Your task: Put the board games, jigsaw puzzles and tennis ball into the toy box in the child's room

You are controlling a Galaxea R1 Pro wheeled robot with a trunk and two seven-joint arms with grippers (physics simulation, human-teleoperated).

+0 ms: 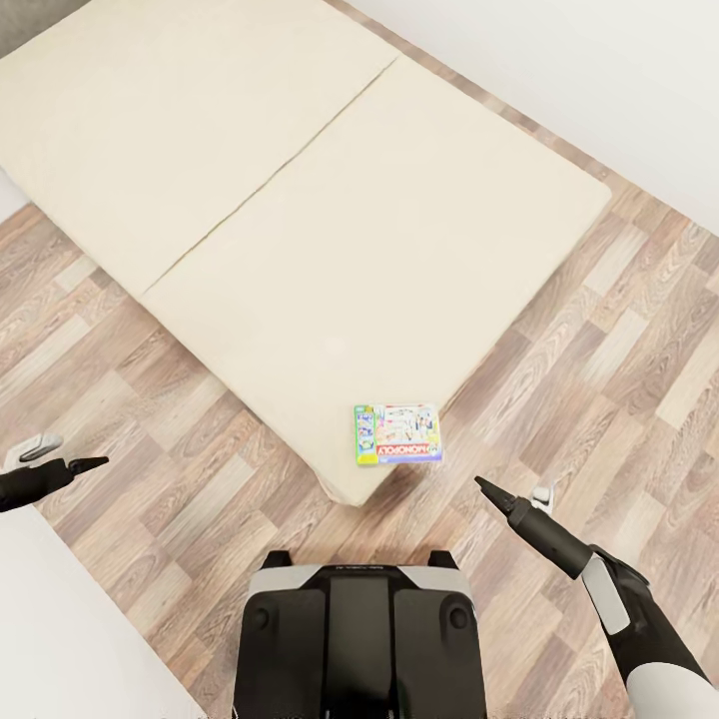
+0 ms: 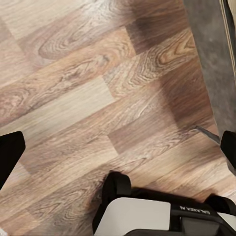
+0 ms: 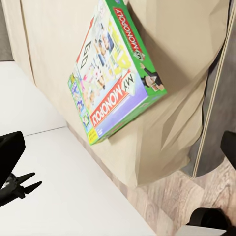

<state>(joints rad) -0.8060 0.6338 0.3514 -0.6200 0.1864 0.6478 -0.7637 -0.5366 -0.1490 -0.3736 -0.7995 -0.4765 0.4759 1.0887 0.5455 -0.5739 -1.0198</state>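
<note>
The wooden floor (image 1: 619,330) with its grey-brown planks takes the most space in the room, and on it stands the bed (image 1: 300,200), low and wide, with a plain beige mattress that has a long seam running across it. A white wall (image 1: 599,70) goes along the far side of the bed. The bed lies at an angle before the robot, with one corner pointing towards the robot's base (image 1: 359,639), which is dark with light grey panels and stands on the floor just in front of that corner. On this near corner of the mattress lies one board game (image 1: 397,434), the Monopoly box, flat, with a red logo, a green edge and colourful pictures; in the right wrist view the same box (image 3: 115,73) lies near the mattress edge, apart from any gripper. The right arm (image 1: 639,619) reaches forward over the floor at the right of the base, and the right gripper (image 1: 514,496) hangs above the floor near the bed corner; its fingers are spread wide, with nothing between them. The left gripper (image 1: 60,457) is at the left side, over the floor, well apart from the bed, and its fingers are also spread, holding nothing. In the left wrist view its dark fingertips (image 2: 11,152) stand far apart over the planks.
</note>
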